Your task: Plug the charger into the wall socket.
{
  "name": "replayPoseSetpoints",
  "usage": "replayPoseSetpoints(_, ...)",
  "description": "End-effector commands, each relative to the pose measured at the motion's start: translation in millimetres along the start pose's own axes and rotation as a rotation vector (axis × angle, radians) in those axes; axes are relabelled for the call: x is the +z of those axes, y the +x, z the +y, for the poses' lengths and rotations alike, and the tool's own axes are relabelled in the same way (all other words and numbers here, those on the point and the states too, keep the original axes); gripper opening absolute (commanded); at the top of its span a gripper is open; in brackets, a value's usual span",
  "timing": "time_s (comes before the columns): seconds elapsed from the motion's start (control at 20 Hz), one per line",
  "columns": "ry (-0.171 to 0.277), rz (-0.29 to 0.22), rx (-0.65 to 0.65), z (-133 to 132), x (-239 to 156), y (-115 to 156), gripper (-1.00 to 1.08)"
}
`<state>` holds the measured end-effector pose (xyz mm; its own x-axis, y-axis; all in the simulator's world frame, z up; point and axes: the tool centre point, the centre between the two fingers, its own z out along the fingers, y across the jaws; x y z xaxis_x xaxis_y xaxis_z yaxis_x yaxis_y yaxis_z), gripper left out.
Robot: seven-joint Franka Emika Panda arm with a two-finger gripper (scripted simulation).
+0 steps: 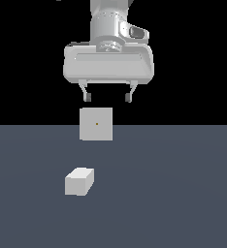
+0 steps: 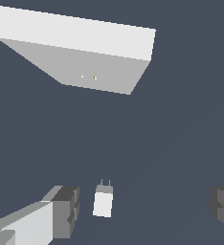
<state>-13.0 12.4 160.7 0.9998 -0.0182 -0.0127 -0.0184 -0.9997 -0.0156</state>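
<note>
The charger (image 1: 79,181) is a small white-grey box lying on the dark floor, nearer the camera than the wall socket (image 1: 96,124), an upright light-grey square block with a tiny orange dot. My gripper (image 1: 108,98) hangs open and empty high above the floor, its fingertips just above the socket's top edge in the exterior view. In the wrist view the charger (image 2: 103,203) lies far below between the spread fingers (image 2: 66,210), two thin prongs pointing toward the socket (image 2: 80,48).
The dark grey floor (image 1: 183,193) stretches flat around both objects. Black background lies behind the socket.
</note>
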Motion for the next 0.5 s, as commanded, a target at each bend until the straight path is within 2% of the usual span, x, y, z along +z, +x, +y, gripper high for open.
replayPoseSetpoints(0.0, 0.0, 0.0, 0.0, 0, 0, 0, 1.0)
replayPoseSetpoints(0.45, -0.002, 0.012, 0.011, -3, 9, -11, 1.0)
